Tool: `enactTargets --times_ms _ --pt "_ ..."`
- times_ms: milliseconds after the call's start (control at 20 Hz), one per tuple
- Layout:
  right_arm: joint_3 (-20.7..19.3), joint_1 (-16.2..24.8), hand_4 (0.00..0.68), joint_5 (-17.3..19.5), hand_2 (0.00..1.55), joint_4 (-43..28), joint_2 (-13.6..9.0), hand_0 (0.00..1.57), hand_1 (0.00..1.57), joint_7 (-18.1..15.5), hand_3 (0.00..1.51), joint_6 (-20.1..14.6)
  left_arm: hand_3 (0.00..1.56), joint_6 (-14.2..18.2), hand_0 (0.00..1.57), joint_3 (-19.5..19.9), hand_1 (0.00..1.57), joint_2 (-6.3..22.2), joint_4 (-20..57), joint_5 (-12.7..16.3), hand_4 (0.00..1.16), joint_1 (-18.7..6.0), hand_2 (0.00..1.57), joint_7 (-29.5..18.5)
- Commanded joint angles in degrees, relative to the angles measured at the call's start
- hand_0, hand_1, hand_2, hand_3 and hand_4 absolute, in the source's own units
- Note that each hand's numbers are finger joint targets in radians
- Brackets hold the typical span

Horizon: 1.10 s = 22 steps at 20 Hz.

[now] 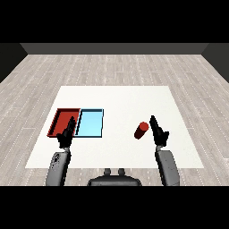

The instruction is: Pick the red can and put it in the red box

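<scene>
Right hand open beside the red can, nothing held.

The black right hand (158, 132) stood with fingers straight, just right of the small red cylindrical can (141, 130), which stood on the white table (120, 100). Bare tabletop separated it from the light blue tray (90, 123) and red tray (61, 117). The left hand (65, 135), fingers straight, hung over the red tray's near edge. No writing was legible.

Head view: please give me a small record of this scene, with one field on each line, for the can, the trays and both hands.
red can: on the white table, right of both trays, beside the right hand
red tray: leftmost, holds no can
light blue tray: directly right of the red tray
right hand: open, just right of the can, not holding it
left hand: open, over the red tray's near edge
</scene>
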Motion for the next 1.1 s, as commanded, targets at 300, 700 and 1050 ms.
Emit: enactTargets --times_ms 300,700,1050 --pt "-14.85 5.03 0.000 -16.65 0.00 -2.47 -10.91 0.00 0.00 -12.78 0.00 16.92 0.00 -2.83 0.00 1.08 0.00 -2.86 -5.10 4.53 0.00 -3.78 0.00 -12.43" --pt "-20.91 7.40 0.000 -21.41 0.00 3.44 -15.70 0.00 0.00 -19.99 0.00 28.60 0.00 -5.34 0.00 0.31 0.00 -3.86 -4.99 4.16 0.00 1.73 0.00 -22.54" --pt "-22.70 7.60 0.000 -16.29 0.00 12.74 -14.81 0.00 0.00 -30.04 0.00 34.17 0.00 -6.16 0.00 0.72 0.00 -4.93 -0.63 4.42 0.00 1.13 0.00 -25.24"
